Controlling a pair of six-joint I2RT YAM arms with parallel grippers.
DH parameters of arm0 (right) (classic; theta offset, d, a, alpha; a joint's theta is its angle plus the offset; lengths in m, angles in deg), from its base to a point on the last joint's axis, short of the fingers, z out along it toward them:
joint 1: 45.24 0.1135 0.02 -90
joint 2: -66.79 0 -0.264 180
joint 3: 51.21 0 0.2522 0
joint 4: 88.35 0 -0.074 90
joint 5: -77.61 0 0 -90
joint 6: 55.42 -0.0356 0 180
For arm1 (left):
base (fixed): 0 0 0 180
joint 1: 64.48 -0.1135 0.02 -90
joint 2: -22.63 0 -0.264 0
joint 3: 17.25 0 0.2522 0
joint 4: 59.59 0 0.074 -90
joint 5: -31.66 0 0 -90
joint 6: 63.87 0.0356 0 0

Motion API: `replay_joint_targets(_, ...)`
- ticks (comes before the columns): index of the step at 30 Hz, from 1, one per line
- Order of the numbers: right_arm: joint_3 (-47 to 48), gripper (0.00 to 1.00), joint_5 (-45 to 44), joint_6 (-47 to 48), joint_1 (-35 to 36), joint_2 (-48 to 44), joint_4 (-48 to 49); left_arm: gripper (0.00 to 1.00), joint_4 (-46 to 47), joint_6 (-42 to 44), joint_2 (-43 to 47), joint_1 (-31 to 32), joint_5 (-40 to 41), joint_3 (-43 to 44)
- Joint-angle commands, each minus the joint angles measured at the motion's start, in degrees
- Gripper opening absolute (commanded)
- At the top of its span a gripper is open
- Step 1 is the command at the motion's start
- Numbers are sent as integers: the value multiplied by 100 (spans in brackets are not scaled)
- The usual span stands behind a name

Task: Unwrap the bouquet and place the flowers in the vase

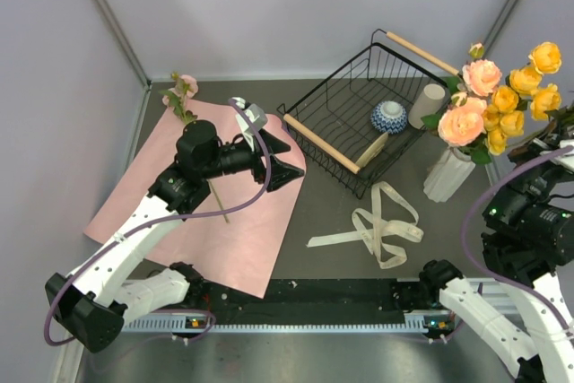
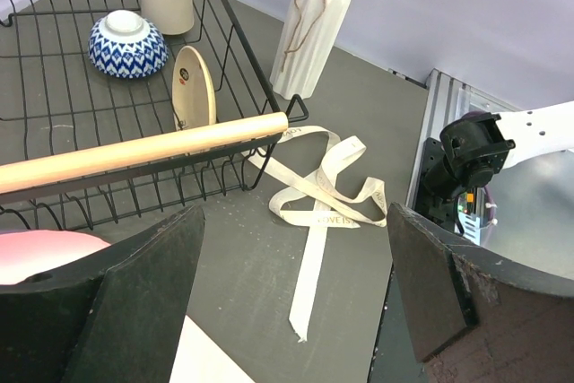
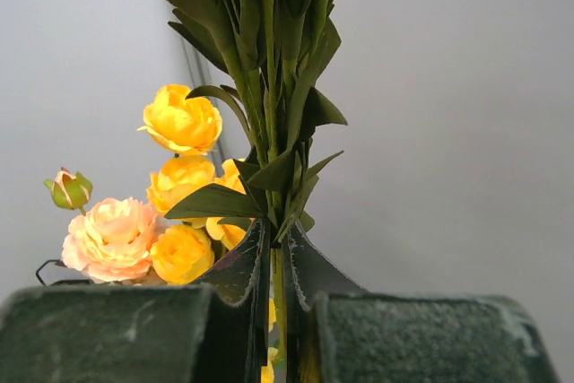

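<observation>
The right jaws are pinched shut on a leafy green stem, held upright, I judge, so that its end can drop into the vase. The stem stands close beside the peach and yellow blooms over that vase, at the right of the table. The left jaws gape wide and empty at the edge of the spread wrapping paper. One pale pink flower lies on the paper behind them, probably the next to lift.

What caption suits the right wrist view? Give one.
Shut end effector pinches a green stem, yellow and peach blooms behind.
</observation>
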Motion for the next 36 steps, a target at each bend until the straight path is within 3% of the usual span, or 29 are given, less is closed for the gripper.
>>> replay_joint_targets(1,115,0,142,-429,-55,260,-296,88,271,20,65,34,-41,-57)
replay_joint_targets(3,142,0,203,-596,-46,243,-701,88,262,29,73,34,-41,-48)
replay_joint_targets(24,212,0,221,-474,-46,172,-1281,88,280,-15,-41,43,-129,-39)
replay_joint_targets(36,221,0,159,-114,-46,128,-913,88,280,-15,-59,34,-111,-48)
